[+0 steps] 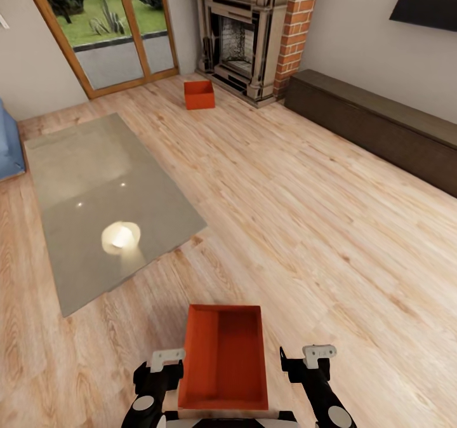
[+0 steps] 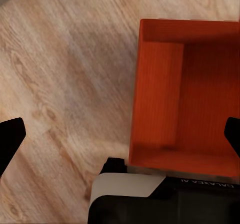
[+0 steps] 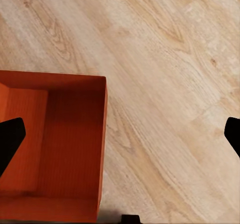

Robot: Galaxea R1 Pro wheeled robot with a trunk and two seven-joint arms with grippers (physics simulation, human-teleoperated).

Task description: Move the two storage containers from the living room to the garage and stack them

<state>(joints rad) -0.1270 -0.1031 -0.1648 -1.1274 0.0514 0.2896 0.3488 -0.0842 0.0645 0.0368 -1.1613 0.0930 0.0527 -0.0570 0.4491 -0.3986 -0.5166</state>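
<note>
Head view: near bin (image 1: 223, 358) on wood floor (image 1: 304, 212) between left end effector (image 1: 166, 367) and right end effector (image 1: 309, 363), both spread, grasping nothing. Far bin (image 1: 199, 94) beside fireplace (image 1: 244, 31). Bins: two.

Left wrist: near bin (image 2: 182, 97), ungrasped.

Right wrist: near bin (image 3: 52, 146), ungrasped.

Judgement: first pickup; next, close in on rim.

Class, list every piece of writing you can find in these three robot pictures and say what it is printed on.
"GALAXEA AI": pale letters seen upside down on the dark robot body below the near storage container, left wrist view.
No writing can be read on the far storage container, the fireplace, the rug or the wood floor.
</note>
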